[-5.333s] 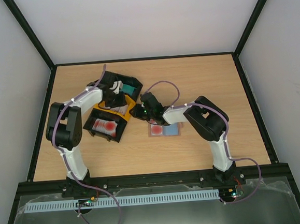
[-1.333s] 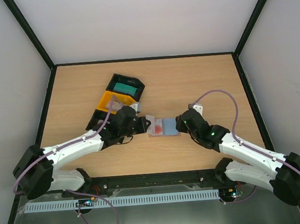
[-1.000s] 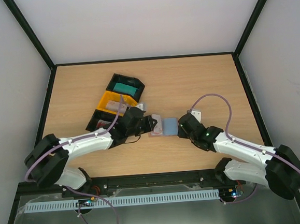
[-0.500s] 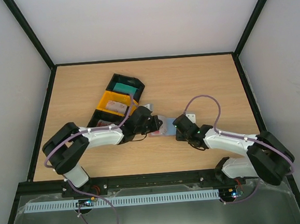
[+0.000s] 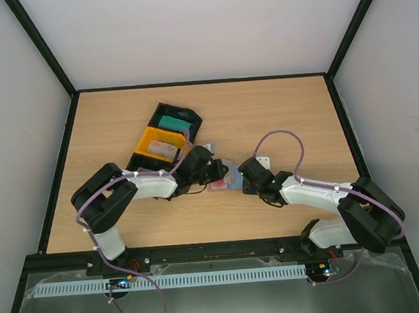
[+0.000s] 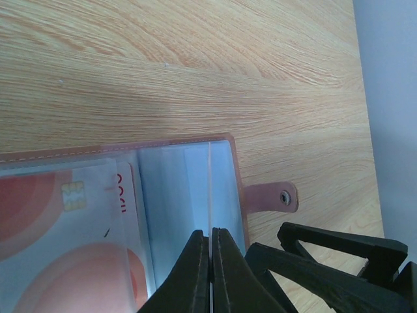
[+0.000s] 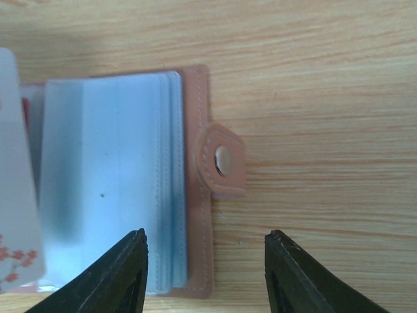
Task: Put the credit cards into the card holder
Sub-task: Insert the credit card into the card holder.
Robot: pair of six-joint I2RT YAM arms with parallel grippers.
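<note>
Wood table: light grain top; the two arms reach inward and meet near its middle.
Left arm: elbow folded at the near left, forearm low and stretched right towards the card holder.
Left gripper: fingers pressed together with no gap, tips over the holder's clear sleeves; whether a sleeve edge is pinched between them cannot be told.
Right arm: elbow at the near right, forearm lying low and running left to the holder.
Right gripper: fingers wide apart and holding nothing, poised over the holder's right edge beside the snap tab.
Card holder: lies open and flat on the table between the two grippers, brown-pink leather with stitched edges and a stack of clear sleeves.
In the holder: a red-and-white card with a chip sits on the left page.
Hard to see: from above, both grippers cover most of the holder.
Yellow tray: far left of the holder, a pale card inside.
Black tray: just beyond the yellow one, a teal card inside.
</note>
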